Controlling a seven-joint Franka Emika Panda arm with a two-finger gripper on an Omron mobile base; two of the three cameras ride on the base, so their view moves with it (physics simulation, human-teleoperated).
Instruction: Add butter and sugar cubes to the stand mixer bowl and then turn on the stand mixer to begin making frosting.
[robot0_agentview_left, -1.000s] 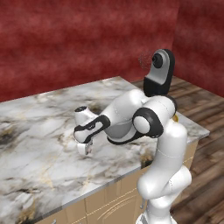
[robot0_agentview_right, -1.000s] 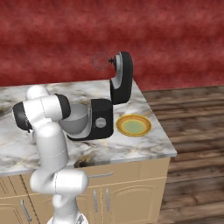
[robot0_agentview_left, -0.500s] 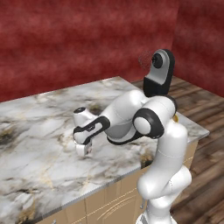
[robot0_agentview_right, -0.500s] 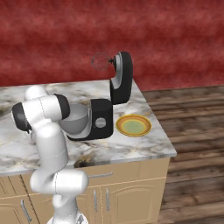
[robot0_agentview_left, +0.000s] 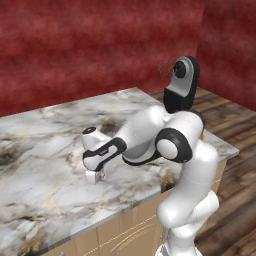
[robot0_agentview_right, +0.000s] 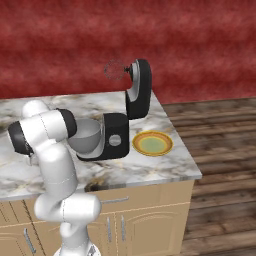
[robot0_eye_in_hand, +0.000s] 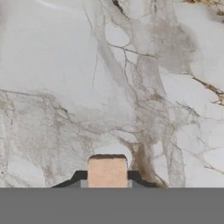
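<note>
My gripper (robot0_agentview_left: 96, 176) is down at the marble counter (robot0_agentview_left: 45, 150), left of the mixer. In the hand view a small pale tan cube (robot0_eye_in_hand: 107, 172), one of the sugar cubes, sits between the dark fingertips (robot0_eye_in_hand: 79, 176), which press on both its sides; the gripper (robot0_eye_in_hand: 107, 180) is shut on it. The black stand mixer (robot0_agentview_right: 115, 142) stands on the counter's right part with its head (robot0_agentview_right: 139, 89) tilted up and back. The grey metal stand mixer bowl (robot0_agentview_right: 85, 135) sits on its base, partly behind my arm. The butter is out of view.
A flat yellow-rimmed plate (robot0_agentview_right: 152, 143) lies right of the mixer near the counter's right end. A wire whisk (robot0_agentview_right: 114, 70) hangs from the raised head. The counter's front edge (robot0_agentview_left: 115, 210) runs just below my arm. A red wall stands behind.
The fingers have come together on the small cube. The arm has shifted slightly; the mixer stays where it was.
</note>
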